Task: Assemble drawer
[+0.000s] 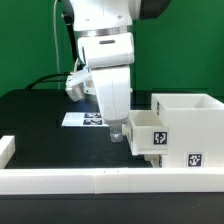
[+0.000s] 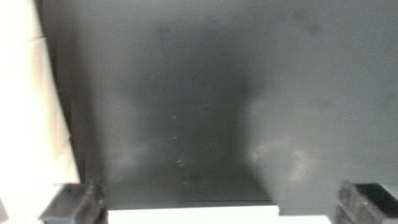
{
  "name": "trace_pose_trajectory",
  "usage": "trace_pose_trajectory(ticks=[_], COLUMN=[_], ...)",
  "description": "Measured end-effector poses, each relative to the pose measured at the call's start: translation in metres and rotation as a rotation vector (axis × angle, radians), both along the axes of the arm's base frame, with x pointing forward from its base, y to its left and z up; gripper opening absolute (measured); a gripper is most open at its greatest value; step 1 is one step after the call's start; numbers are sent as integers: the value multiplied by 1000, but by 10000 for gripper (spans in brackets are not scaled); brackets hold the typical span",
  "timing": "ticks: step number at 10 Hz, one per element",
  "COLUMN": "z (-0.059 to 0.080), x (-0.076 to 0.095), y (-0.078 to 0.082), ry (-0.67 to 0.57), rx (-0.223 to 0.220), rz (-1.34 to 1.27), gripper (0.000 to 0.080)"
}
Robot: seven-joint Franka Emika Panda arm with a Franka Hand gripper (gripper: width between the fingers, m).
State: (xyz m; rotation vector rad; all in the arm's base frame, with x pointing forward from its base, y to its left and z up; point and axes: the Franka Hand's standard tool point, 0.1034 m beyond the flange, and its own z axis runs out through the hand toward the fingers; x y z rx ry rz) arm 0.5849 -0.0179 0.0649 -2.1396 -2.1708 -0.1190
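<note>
The tall white housing point(image 1: 188, 118) stands at the exterior view's right, with square tags on its front. A smaller white open-top tray point(image 1: 150, 130) with a tag sits against its left side. My gripper point(image 1: 117, 137) hangs low just left of the tray, close to its left wall. In the wrist view the gripper point(image 2: 222, 202) is open, its fingers point(image 2: 73, 204) wide apart. A white edge of a part point(image 2: 187, 214) lies between them with a gap on each side. A second tray cannot be made out.
The long low white border wall point(image 1: 90, 181) runs along the front, with a short piece at the exterior view's left; it also shows in the wrist view point(image 2: 16, 90). The marker board point(image 1: 84, 119) lies on the black table point(image 1: 40, 125) behind the arm.
</note>
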Motion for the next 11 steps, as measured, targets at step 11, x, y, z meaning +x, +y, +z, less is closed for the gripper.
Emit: trace_pose_trajectory(ticks=[11], z=[5], x=[6], y=[40], ry=[32], rx=[9], rz=[23], gripper=[649])
